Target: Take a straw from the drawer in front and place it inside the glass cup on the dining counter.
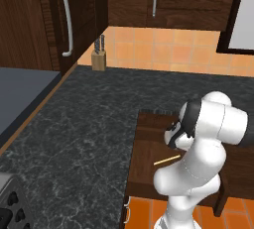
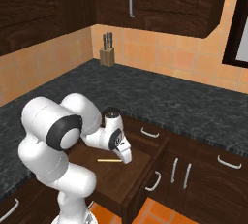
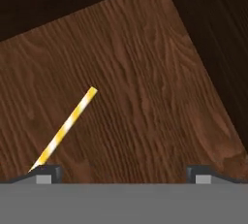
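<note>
One straw lies flat on the floor of the open drawer, which is pulled out from under the black tabletop. Above the drawer, the gripper hangs pointing down with its fingers spread wide and nothing between them. The straw's near end sits beside one fingertip rather than midway, so the gripper probably needs shifting along the drawer floor before it can close. Beyond the drawer, a knife block stands at the tabletop's back corner.
</note>
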Robot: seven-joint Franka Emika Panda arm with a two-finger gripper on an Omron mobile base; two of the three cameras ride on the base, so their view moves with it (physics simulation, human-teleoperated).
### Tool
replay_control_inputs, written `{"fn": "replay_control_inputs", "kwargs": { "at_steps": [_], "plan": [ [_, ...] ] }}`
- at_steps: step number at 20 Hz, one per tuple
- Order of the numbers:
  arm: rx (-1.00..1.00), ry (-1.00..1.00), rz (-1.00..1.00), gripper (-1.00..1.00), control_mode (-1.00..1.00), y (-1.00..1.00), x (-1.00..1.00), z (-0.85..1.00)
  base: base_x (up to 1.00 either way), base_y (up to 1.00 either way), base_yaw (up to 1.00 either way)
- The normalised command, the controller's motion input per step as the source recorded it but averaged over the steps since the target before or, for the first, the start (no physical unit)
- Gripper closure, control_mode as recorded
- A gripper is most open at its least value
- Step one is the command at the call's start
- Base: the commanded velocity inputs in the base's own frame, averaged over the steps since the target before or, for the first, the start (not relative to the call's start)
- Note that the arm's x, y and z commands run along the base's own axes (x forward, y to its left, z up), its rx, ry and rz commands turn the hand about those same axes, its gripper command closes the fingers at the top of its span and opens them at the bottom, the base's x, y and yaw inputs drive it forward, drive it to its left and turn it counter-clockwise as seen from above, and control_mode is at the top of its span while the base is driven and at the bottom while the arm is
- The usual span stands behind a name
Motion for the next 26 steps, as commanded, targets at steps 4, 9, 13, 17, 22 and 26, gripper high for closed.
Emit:
{"fn": "replay_control_inputs", "kwargs": {
  "at_steps": [4,9,13,17,22,26],
  "plan": [
    [0.00,0.00,-0.12,-1.00,-1.00,0.00,0.40,-0.33,0.00,0.00,0.00],
    [0.02,0.00,-0.09,-1.00,-1.00,0.00,0.18,-0.41,0.00,0.00,0.00],
    [0.02,0.00,-0.06,-1.00,-1.00,0.00,0.06,-0.31,0.00,0.00,0.00],
    [0.01,0.00,-0.04,-1.00,-1.00,0.00,0.24,-0.18,0.00,0.00,0.00],
    [0.00,0.00,-0.04,-1.00,-1.00,0.00,0.37,-0.12,0.00,0.00,0.00],
    [0.00,0.00,-0.04,-1.00,-1.00,0.00,0.27,-0.17,0.00,0.00,0.00]
  ]
}}
